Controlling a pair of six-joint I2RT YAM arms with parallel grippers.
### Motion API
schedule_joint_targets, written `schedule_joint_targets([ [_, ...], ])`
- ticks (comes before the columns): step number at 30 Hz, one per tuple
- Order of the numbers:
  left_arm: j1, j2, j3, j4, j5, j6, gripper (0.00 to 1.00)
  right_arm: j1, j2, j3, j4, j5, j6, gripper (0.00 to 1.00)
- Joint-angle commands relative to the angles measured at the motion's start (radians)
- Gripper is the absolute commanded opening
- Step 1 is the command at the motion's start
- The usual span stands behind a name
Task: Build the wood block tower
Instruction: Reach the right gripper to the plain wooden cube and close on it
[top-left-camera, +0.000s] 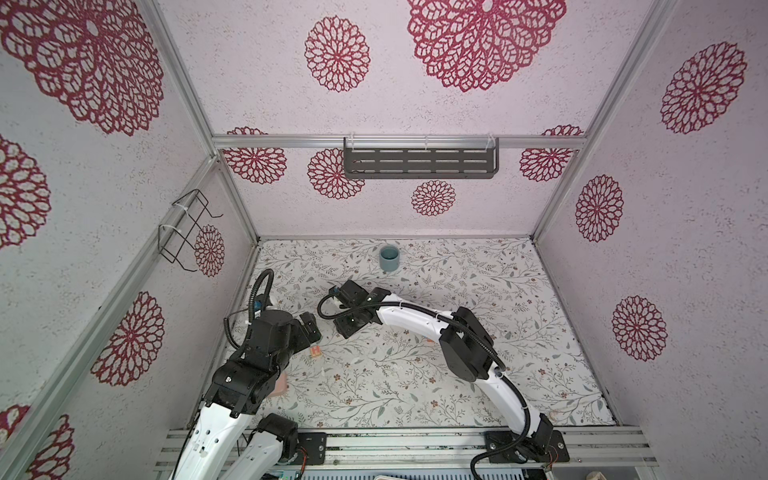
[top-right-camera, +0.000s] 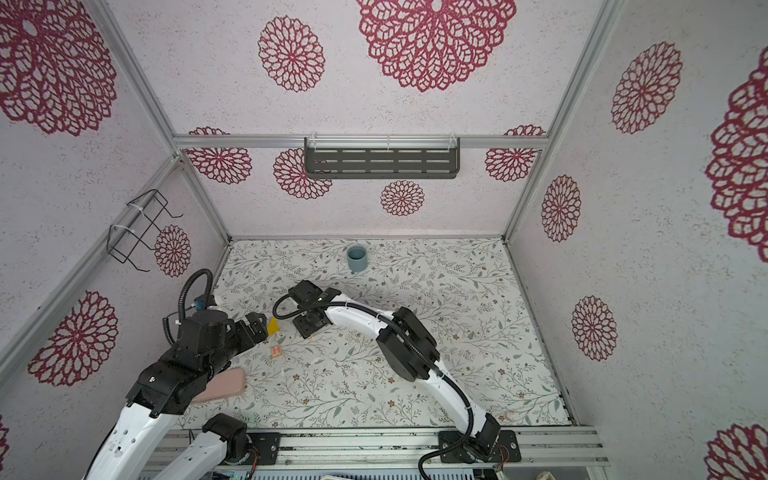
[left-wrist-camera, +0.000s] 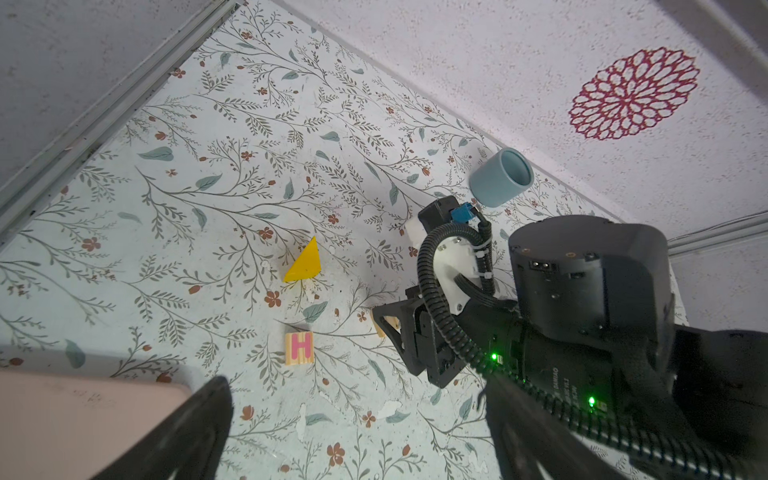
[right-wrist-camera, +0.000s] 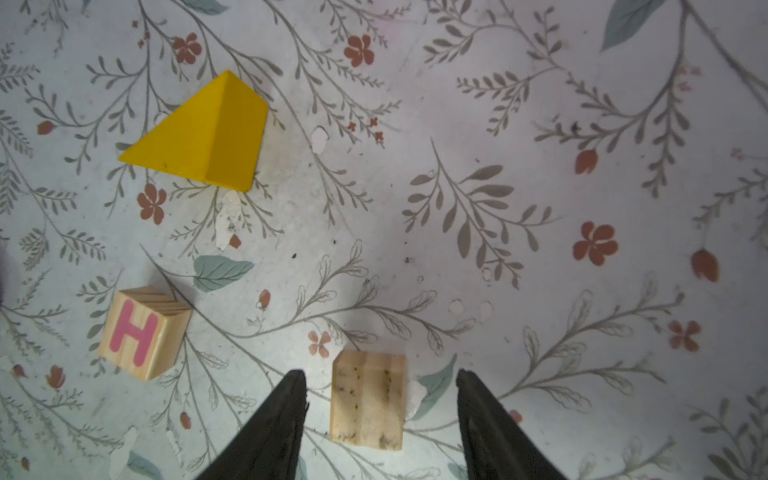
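Three wood blocks lie singly on the floral table; no tower is in view. A tan block (right-wrist-camera: 368, 399) lies flat between the fingers of my right gripper (right-wrist-camera: 380, 374), which stands open with a gap on each side of the block. A pale cube printed with a pink H (right-wrist-camera: 141, 332) and a yellow wedge (right-wrist-camera: 199, 133) sit beside it. In a top view the wedge (top-right-camera: 273, 326) is just to the right of my left gripper (top-right-camera: 257, 326), with the H cube (top-right-camera: 276, 351) nearer the front. My left gripper (left-wrist-camera: 365, 415) is wide open and holds nothing.
A grey-blue cup (top-left-camera: 389, 257) stands upright near the back wall. A pink flat case (top-right-camera: 224, 384) lies at the front left, partly under the left arm. The two grippers are close together left of the middle, and the right arm (top-left-camera: 457, 345) arches across the table.
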Motion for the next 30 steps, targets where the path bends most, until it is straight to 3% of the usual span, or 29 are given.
schedule_joint_targets([
  [1,0.019,0.011,-0.002,-0.012,0.005,0.008,0.97,0.007,-0.004,0.033,-0.044,0.038,-0.023,0.59],
  [30,0.075,0.030,-0.018,0.005,0.059,0.005,0.97,0.027,0.034,0.044,-0.069,0.048,0.003,0.44],
])
